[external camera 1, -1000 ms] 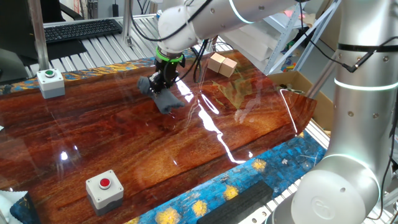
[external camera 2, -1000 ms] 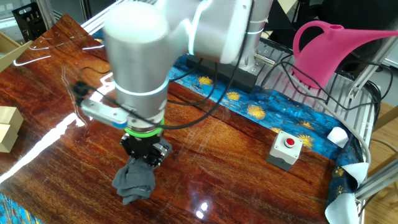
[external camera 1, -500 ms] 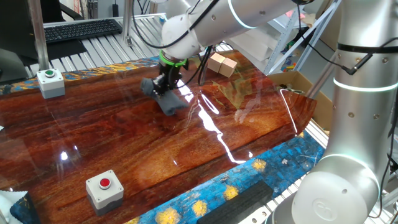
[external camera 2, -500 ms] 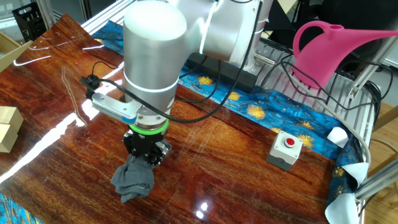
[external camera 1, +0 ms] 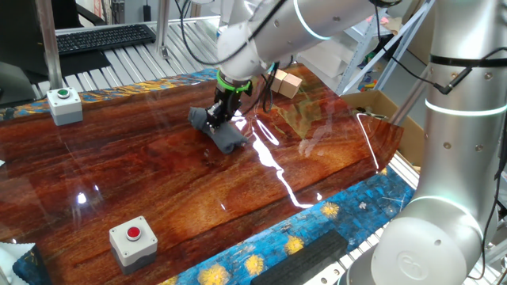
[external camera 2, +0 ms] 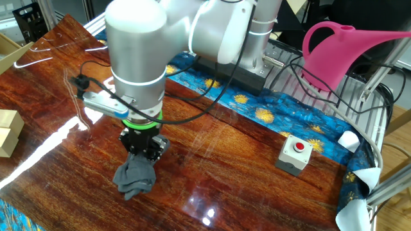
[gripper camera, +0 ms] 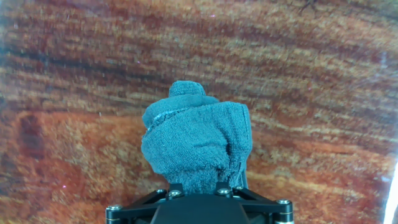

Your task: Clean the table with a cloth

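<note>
The table (external camera 1: 158, 182) is a glossy reddish-brown wood top with blue and yellow patterned edges; it also shows in the other fixed view (external camera 2: 212, 160) and fills the hand view (gripper camera: 323, 93). The cloth (external camera 1: 219, 132) is a dark blue-grey rag, bunched and pressed on the wood; it shows in the other fixed view (external camera 2: 135, 179) and the hand view (gripper camera: 196, 143). My gripper (external camera 1: 218, 117) points straight down and is shut on the cloth's top; it also shows in the other fixed view (external camera 2: 141, 149). In the hand view the cloth bulges out from between the jaws.
A grey box with a green button (external camera 1: 64, 105) stands at the far left edge. A grey box with a red button (external camera 1: 133, 241) sits near the front edge, also in the other fixed view (external camera 2: 295, 154). Wooden blocks (external camera 1: 283, 81) lie behind the gripper. A pink watering can (external camera 2: 340, 51) stands off the table.
My gripper has slid the cloth across the table, to the right in one fixed view and slightly left in the other. The grip on the cloth has not changed.
</note>
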Controlling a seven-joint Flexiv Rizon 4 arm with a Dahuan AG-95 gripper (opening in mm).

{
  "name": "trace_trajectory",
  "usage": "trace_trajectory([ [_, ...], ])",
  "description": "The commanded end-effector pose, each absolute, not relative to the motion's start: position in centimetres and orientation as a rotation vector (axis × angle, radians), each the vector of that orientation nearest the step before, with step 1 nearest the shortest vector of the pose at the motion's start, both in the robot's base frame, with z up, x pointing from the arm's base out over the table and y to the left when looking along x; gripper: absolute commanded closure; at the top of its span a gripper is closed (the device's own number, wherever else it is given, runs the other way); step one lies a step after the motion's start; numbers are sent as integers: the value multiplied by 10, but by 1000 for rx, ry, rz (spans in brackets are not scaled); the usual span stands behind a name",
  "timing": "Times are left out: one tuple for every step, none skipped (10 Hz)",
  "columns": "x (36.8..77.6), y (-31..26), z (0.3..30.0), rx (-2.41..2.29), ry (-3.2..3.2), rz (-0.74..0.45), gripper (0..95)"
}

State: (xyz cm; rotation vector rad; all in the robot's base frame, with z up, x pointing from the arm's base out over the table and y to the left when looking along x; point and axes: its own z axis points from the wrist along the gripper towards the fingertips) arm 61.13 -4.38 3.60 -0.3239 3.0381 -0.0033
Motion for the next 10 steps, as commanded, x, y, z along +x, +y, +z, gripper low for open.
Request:
trace_trajectory([
  [606, -41, 29, -309, 3026, 4, 950],
  [601, -40, 23, -292, 3002, 5, 950],
  [599, -38, 21, -277, 3002, 3, 950],
  [595, -35, 18, -249, 2998, 20, 950],
  [592, -29, 16, -220, 2992, 23, 950],
  [590, -24, 15, -181, 2986, 26, 950],
  [589, -16, 14, -115, 2981, 49, 950],
  [589, -10, 14, -77, 2982, 54, 950],
  [589, -2, 14, -32, 2982, 63, 950],
  [589, 3, 15, 5, 2978, 78, 950],
])
